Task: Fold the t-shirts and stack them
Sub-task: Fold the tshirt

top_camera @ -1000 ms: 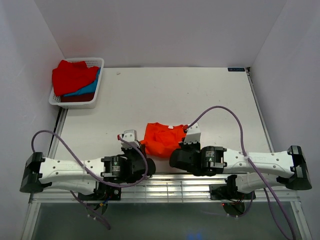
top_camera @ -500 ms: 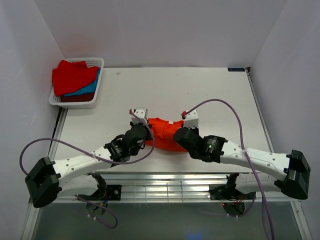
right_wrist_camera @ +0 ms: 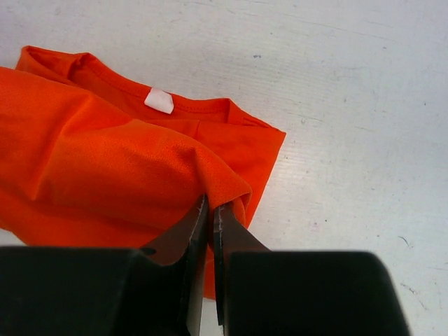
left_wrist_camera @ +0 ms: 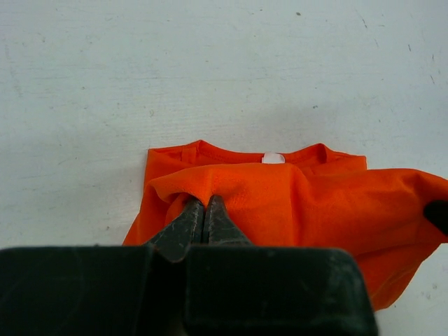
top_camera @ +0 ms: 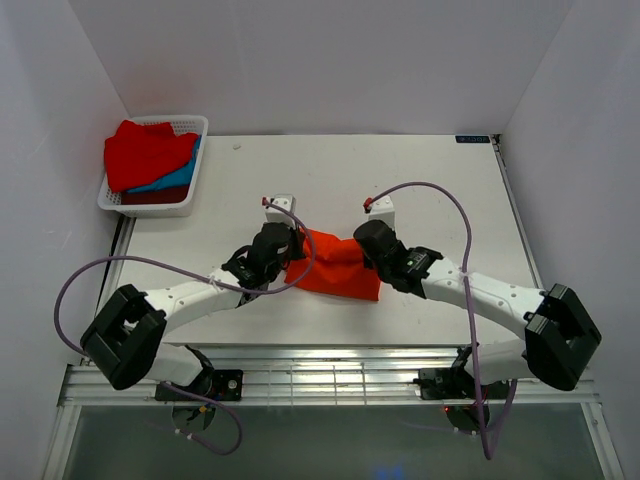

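The bright orange-red t-shirt (top_camera: 335, 266) lies partly folded at the table's middle. My left gripper (top_camera: 290, 246) is shut on its left folded edge; in the left wrist view my left gripper (left_wrist_camera: 204, 203) pinches the orange cloth (left_wrist_camera: 301, 203), with the collar and white label beyond. My right gripper (top_camera: 368, 250) is shut on its right folded edge; in the right wrist view my right gripper (right_wrist_camera: 211, 204) pinches a fold of the shirt (right_wrist_camera: 105, 175). Red (top_camera: 145, 150), blue (top_camera: 172, 180) and dark maroon (top_camera: 155, 197) t-shirts lie piled in the basket.
The white lattice basket (top_camera: 196, 125) stands at the table's far left corner. White walls close in the back and both sides. A metal rail (top_camera: 330, 375) runs along the near edge. Purple cables loop from both arms.
Both grippers have carried the shirt's near edge away from the bases, over the shirt toward the collar. The arms are stretched further out and the shirt now lies partly folded over.
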Robot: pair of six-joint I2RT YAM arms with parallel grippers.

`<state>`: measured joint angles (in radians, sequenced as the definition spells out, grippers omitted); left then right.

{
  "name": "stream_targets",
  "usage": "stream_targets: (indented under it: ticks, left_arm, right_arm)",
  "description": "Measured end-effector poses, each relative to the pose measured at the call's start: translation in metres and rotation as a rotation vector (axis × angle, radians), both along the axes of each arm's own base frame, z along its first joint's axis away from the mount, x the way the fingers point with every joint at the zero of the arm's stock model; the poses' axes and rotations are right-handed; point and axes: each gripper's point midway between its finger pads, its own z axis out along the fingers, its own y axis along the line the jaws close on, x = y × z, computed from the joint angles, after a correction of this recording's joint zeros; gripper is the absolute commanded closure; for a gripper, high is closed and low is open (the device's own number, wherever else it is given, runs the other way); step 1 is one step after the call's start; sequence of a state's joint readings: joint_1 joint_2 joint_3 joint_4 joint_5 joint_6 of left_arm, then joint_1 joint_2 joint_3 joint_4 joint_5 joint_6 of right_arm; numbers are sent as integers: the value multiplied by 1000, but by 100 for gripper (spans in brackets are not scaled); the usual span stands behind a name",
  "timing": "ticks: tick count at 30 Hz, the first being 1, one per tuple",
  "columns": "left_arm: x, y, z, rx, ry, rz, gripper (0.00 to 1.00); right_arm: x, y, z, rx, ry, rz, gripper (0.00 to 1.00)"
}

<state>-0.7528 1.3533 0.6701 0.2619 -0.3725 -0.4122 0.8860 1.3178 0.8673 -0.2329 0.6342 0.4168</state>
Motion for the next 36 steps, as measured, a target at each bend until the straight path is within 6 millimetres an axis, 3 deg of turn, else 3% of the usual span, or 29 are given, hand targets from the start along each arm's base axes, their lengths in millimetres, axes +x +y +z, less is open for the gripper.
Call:
stream_targets:
  ticks: [8, 18, 19, 21, 22, 25, 29, 32, 34, 35, 36]
  left_arm:
    - [30, -11, -22, -28, 71, -11, 100]
    - [53, -17, -62, -9, 167, -21, 100]
    - [56, -16, -64, -7, 171, -16, 82]
    - [62, -15, -65, -3, 171, -7, 55]
    - [66, -15, -63, -5, 167, 1, 31]
    - [83, -18, -41, -20, 128, 26, 13]
    - [103, -21, 3, -60, 40, 70, 2]
    - [104, -15, 27, -81, -4, 97, 2]
    - [102, -13, 38, -101, -19, 102, 13]
    - [99, -13, 40, -112, -21, 101, 22]
    - [95, -12, 41, -127, -15, 97, 46]
  right_arm:
    - [25, -10, -39, -58, 73, -13, 92]
    - [44, -10, -58, -73, 121, -20, 92]
    - [48, -10, -61, -78, 126, -25, 92]
    - [57, -11, -67, -90, 135, -37, 92]
    - [62, -12, -68, -98, 135, -44, 91]
    - [82, -11, -59, -118, 103, -72, 78]
    - [108, -10, -14, -103, -10, -123, 70]
    - [112, -13, 23, -63, -91, -147, 67]
    - [110, -13, 43, -26, -128, -140, 64]
    - [109, -12, 50, -10, -142, -131, 65]
    - [107, -10, 53, 10, -149, -115, 66]
